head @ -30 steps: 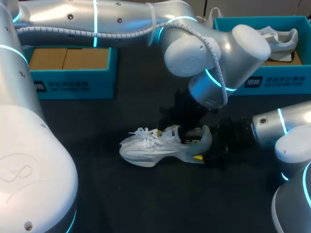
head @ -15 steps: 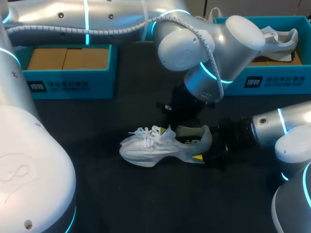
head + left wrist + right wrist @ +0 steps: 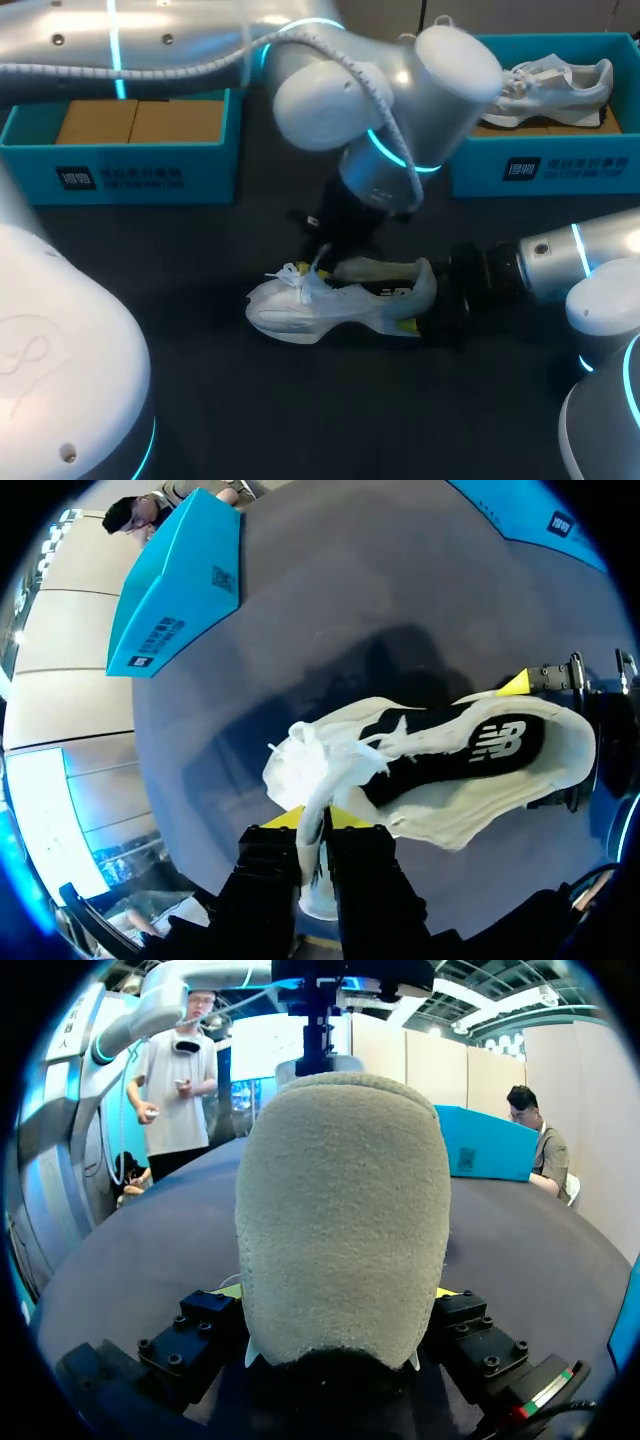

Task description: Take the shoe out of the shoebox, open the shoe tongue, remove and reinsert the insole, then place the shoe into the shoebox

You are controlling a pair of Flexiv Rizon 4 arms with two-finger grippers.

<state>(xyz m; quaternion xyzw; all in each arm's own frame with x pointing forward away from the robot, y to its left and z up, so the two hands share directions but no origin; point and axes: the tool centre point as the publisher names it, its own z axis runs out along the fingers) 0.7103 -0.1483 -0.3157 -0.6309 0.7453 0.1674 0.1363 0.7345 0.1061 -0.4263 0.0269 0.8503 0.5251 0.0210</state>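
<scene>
- Sweeping toward the toe, the silver left arm [image 3: 380,90] has carried its wrist from above the heel opening to above the laces. This uncovers the second white shoe [image 3: 555,85] lying in the teal cardboard shoebox [image 3: 540,170] at the far right.
- The white mesh running shoe [image 3: 300,305] has stayed put on its sole on the black desk [image 3: 250,400]. It is out of the box, with its toe toward the robot's left.
- The right end effector [image 3: 338,1300] stays clenched on the grey heel from both sides, anchoring the shoe.
- The left end effector [image 3: 315,818] now pinches a white strip [image 3: 318,795] at the throat; tongue or lace, I cannot tell which.
- The black insole [image 3: 470,750] lies exposed and seated in the opening. Judging by that, the tongue is being opened and the insole has not yet been pulled out.
</scene>
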